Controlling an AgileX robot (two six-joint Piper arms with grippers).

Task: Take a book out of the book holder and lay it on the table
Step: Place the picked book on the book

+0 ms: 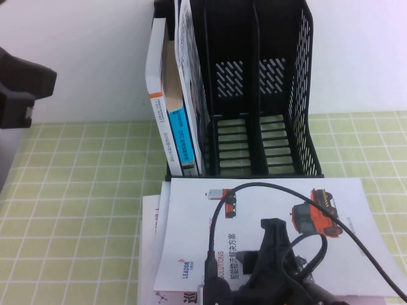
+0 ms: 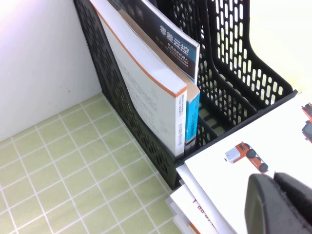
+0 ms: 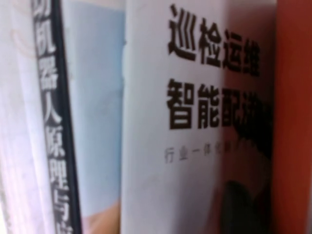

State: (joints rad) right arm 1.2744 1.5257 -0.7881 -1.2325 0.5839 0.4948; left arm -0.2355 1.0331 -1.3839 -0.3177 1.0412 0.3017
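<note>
Here, the book (image 1: 267, 235) stands upright in the book holder.

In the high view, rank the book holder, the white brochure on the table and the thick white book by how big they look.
1. Book holder.
2. Brochure, close behind; the right gripper above it covers part of it and the frame cuts it off, so unsure.
3. Thick white book, edge-on.
Left gripper is parked left.

We see a matt black perforated plastic book holder (image 1: 280, 89), a smooth, glossy white paper book (image 1: 273, 210), and a checked green cloth desk (image 1: 70, 210).
</note>
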